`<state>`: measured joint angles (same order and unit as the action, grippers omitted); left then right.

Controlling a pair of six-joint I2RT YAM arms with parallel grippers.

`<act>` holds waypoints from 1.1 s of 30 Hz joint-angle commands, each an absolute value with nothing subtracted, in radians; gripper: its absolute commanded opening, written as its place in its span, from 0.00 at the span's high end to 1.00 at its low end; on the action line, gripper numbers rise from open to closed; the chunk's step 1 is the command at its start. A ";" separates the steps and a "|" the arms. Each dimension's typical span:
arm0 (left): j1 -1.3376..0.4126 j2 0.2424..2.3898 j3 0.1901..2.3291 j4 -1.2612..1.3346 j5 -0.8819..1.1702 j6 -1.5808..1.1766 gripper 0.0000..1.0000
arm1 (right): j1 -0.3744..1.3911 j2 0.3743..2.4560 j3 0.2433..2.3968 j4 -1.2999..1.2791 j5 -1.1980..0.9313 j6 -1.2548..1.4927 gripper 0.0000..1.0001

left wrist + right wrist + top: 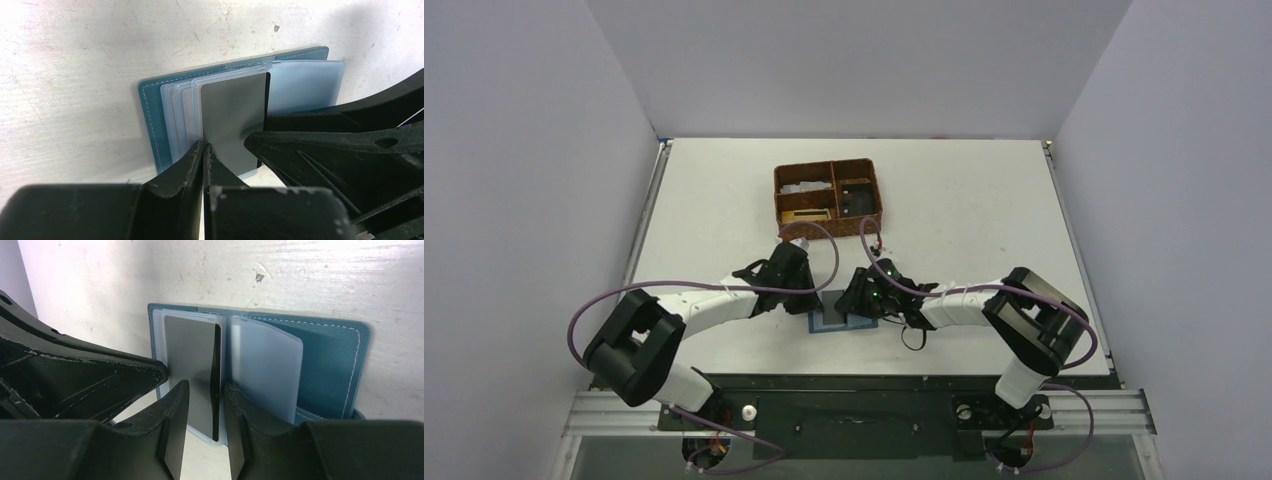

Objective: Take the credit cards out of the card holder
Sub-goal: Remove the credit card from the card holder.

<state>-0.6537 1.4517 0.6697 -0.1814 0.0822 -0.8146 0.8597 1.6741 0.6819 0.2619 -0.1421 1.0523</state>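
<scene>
The teal card holder point(832, 322) lies open and flat on the table between both grippers, its clear plastic sleeves fanned out point(150, 115) point(325, 360). A dark grey credit card point(232, 110) point(190, 355) sits in the top sleeve, with one long edge lifted a little. My left gripper point(204, 146) is shut, its tips resting on the near edge of the sleeves beside the card. My right gripper point(206, 390) is open, its jaws standing on either side of the card's raised edge with a gap on both sides. One of its fingers point(325, 150) shows in the left wrist view.
A brown woven compartment basket point(828, 198) stands behind the card holder, toward the back of the table, with small items in its sections. The left arm's black finger point(100, 375) crowds in close beside the right jaws. White walls enclose the table on three sides.
</scene>
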 commanded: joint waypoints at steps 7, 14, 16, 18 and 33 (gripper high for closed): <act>-0.660 1.489 0.677 -0.234 0.023 -0.818 1.00 | 0.822 1.634 0.608 0.414 -0.199 1.101 0.71; -0.660 1.489 0.684 -0.244 0.020 -0.816 1.00 | 0.804 1.617 0.574 0.445 -0.210 1.114 0.73; -0.659 1.488 0.685 -0.244 0.020 -0.815 1.00 | 0.802 1.613 0.572 0.446 -0.208 1.115 0.74; -0.660 1.488 0.687 -0.244 0.019 -0.815 1.00 | 0.802 1.612 0.571 0.447 -0.207 1.116 0.75; -0.661 1.493 0.685 -0.230 0.023 -0.819 1.00 | 0.802 1.642 0.572 0.501 -0.226 1.144 0.90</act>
